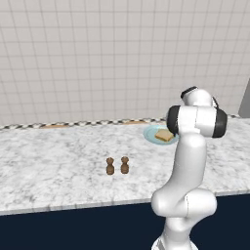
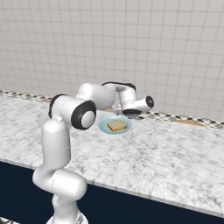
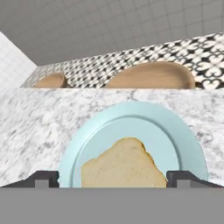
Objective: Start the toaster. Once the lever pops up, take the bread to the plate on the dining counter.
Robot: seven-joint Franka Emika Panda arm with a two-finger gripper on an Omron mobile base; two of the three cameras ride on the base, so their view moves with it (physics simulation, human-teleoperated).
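Note:
The bread (image 3: 122, 166), a light tan slice, lies flat on the pale blue plate (image 3: 144, 118) on the marble dining counter (image 2: 175, 157). My gripper (image 3: 113, 178) hovers just over the slice, open, its fingertips (image 3: 43, 178) spread wide to either side of it. In the right base view the gripper (image 2: 131, 114) hangs at the far side of the plate (image 2: 105, 127), with the bread (image 2: 116, 125) below it. From the left base view the bread (image 1: 164, 135) and plate (image 1: 151, 134) peek out beside my arm's elbow. The toaster is out of view.
Two small brown shakers (image 1: 117, 166) stand mid-counter, left of the plate. Beyond the counter's far edge are two rounded wooden seats (image 3: 151, 75) on a patterned floor. A tiled wall rises behind. The counter's dark navy front (image 1: 73, 229) faces my base.

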